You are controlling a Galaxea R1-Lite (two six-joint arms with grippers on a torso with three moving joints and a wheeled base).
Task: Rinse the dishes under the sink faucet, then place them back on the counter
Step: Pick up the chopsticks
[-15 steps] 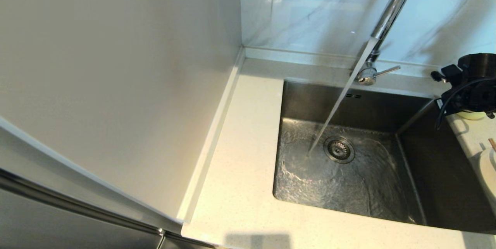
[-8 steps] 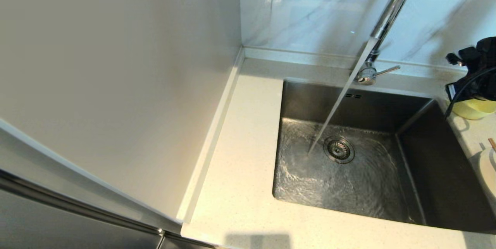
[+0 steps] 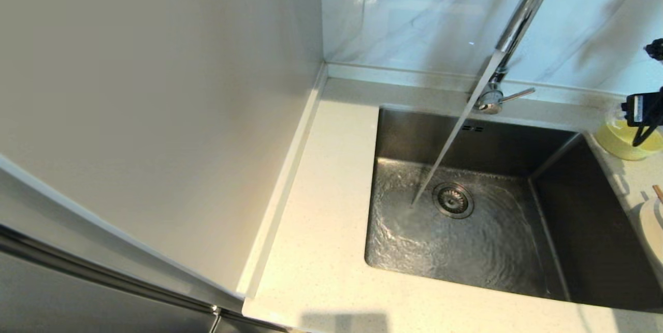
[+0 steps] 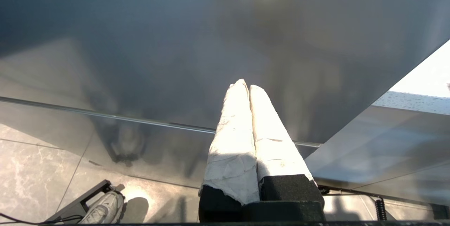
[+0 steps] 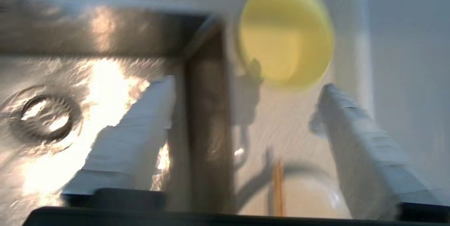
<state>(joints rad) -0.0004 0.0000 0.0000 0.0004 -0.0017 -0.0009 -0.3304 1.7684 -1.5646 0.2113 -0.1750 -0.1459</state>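
Water running, bowl on the counter, my right jaws spread and empty.

My left gripper [image 4: 246, 89] hangs parked off the counter's left side, down by a cabinet front, its padded jaws pressed together on nothing. The faucet [image 3: 510, 38] pours into the sink [image 3: 466, 136], striking just beside the drain [image 3: 453, 200]. On the counter [image 3: 321, 208] at the sink's far right corner sits the pale-yellow bowl [image 5: 285, 34], beyond my right gripper [image 5: 246, 85], whose jaws stand wide apart, touching nothing. I judge the bowl light, stiff and slick when wet; I would pinch its rim. The plate [image 5: 309, 194] and chopsticks [image 5: 278, 192] lie nearer me, cut off at the frame edge and blurred; in the head view my right arm partly hides the bowl.
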